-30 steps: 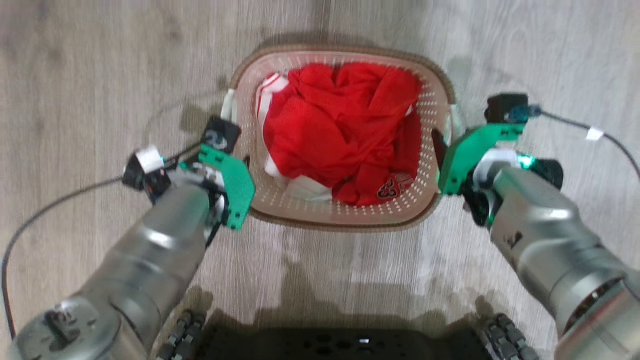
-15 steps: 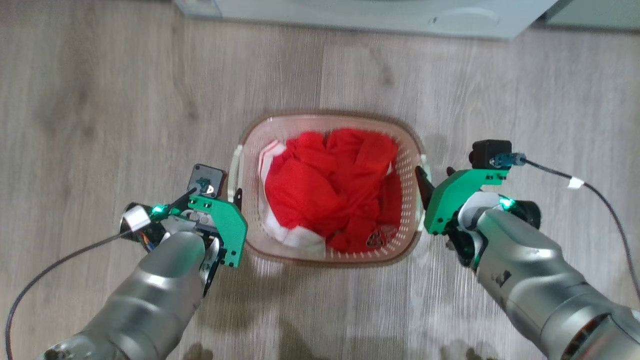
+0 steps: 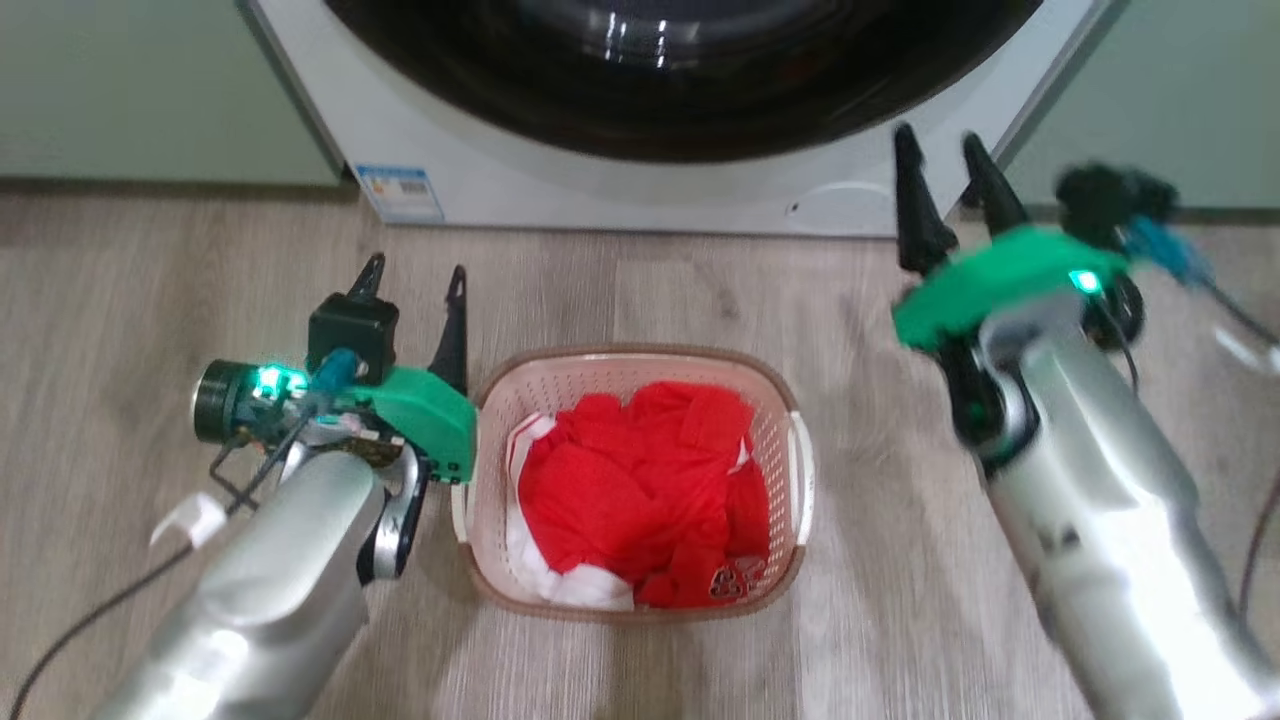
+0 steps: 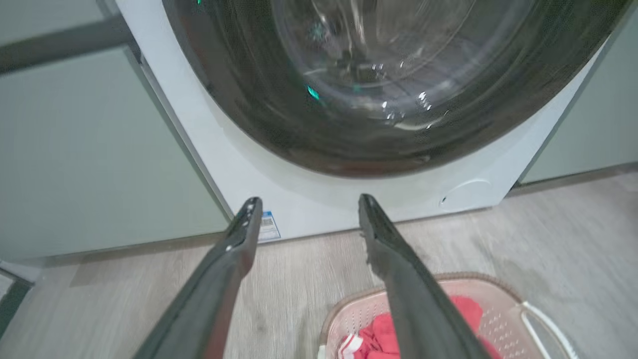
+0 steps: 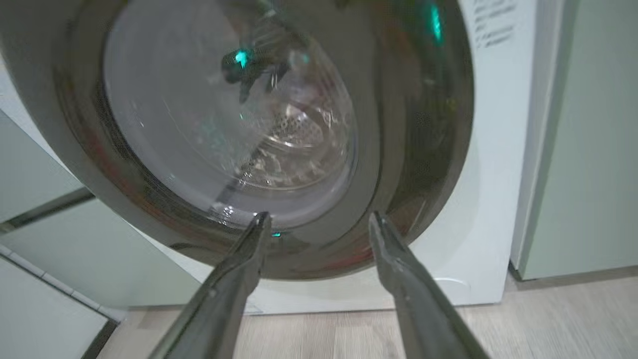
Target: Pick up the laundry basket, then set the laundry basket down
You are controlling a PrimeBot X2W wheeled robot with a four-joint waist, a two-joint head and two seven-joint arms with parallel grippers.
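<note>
Both tools, left tool point(image 3: 414, 272) and right tool point(image 3: 938, 150), are seen spread apart, empty. Laundry basket point(image 3: 630, 356) is set on the floor point(image 3: 150, 290), near the washing machine point(image 3: 620, 200). Set-down is judged done; no regrasp is called for.

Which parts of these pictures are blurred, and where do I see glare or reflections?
Head view: the right tool and its forearm are smeared, while the left tool and the laundry basket are fairly sharp. Left wrist view: the washer door shows streaky highlights. Right wrist view: a green light reflects in that door.
</note>
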